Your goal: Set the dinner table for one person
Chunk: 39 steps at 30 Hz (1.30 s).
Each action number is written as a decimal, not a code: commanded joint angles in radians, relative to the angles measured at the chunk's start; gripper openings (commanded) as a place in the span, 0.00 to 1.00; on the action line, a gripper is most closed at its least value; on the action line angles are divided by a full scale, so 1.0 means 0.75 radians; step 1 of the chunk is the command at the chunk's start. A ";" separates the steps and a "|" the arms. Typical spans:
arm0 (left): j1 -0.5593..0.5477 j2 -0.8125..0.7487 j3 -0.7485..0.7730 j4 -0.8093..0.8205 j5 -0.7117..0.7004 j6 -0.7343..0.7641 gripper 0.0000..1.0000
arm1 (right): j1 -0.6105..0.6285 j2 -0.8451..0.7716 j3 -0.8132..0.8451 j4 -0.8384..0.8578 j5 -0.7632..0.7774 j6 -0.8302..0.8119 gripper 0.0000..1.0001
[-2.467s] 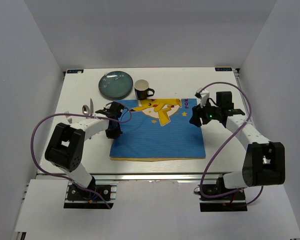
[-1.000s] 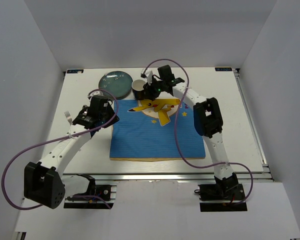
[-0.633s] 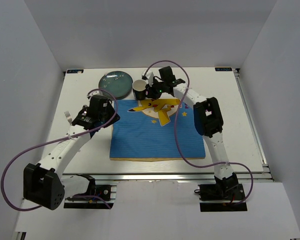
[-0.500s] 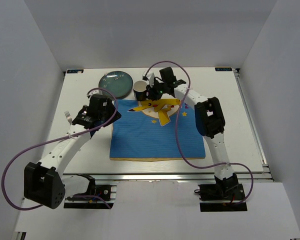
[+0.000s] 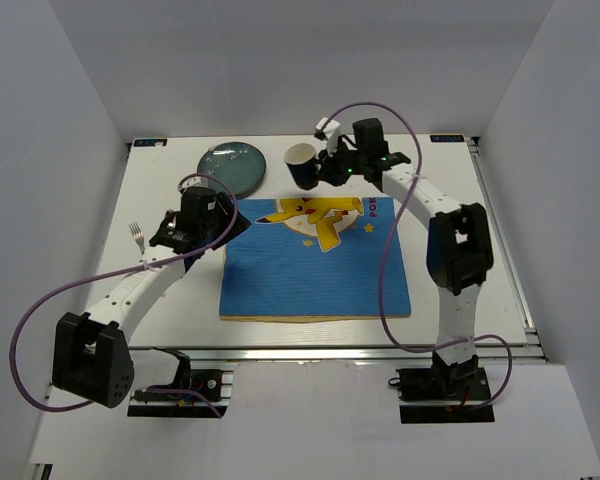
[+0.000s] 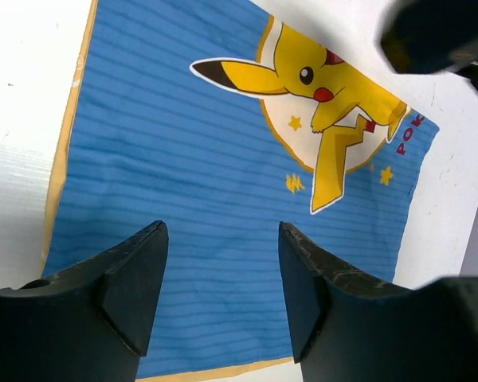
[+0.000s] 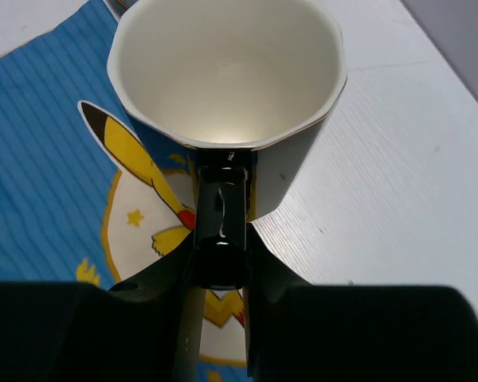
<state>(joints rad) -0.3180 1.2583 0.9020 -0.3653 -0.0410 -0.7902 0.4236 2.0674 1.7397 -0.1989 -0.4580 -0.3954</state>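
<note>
White table (image 5: 460, 230); blue-striped placemat (image 5: 315, 270) with yellow cartoon figure; mug (image 5: 302, 165) black outside, white inside; teal plate (image 5: 232, 168).

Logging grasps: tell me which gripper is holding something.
The right gripper, shut on the mug by its handle; the left gripper is open and empty over the placemat.

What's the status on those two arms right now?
Right gripper shut on mug handle, mug looks lifted off dinner table. Left gripper open, empty, over placemat. Plate, fork not yet placed. Nothing blocking seen.
</note>
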 commanded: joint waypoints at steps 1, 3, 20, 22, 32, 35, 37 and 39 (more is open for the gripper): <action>0.011 -0.027 -0.025 0.051 0.034 -0.012 0.68 | -0.062 -0.189 -0.126 0.177 -0.023 0.014 0.00; 0.011 -0.035 -0.031 0.049 0.032 -0.006 0.69 | -0.104 -0.243 -0.219 0.181 -0.021 -0.005 0.00; 0.031 -0.097 -0.055 0.004 0.040 -0.002 0.74 | -0.344 -0.406 -0.644 0.316 -0.023 -0.009 0.00; 0.035 -0.105 -0.061 0.000 0.036 -0.004 0.75 | -0.356 -0.417 -0.689 0.351 -0.028 0.001 0.00; 0.039 -0.103 -0.041 -0.010 0.036 -0.002 0.77 | -0.375 -0.474 -0.876 0.429 -0.046 0.008 0.22; 0.046 -0.091 -0.027 -0.006 0.042 0.000 0.78 | -0.379 -0.486 -0.908 0.419 -0.044 0.008 0.35; 0.052 -0.070 -0.010 0.002 0.051 0.002 0.78 | -0.383 -0.501 -0.925 0.410 -0.044 0.008 0.40; 0.062 -0.042 0.004 0.019 0.053 0.000 0.80 | -0.387 -0.521 -0.951 0.408 -0.044 0.006 0.45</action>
<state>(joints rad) -0.2859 1.2121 0.8616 -0.3656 -0.0143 -0.7940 0.1429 1.7267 1.0473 0.0628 -0.4713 -0.3931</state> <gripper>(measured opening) 0.791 0.427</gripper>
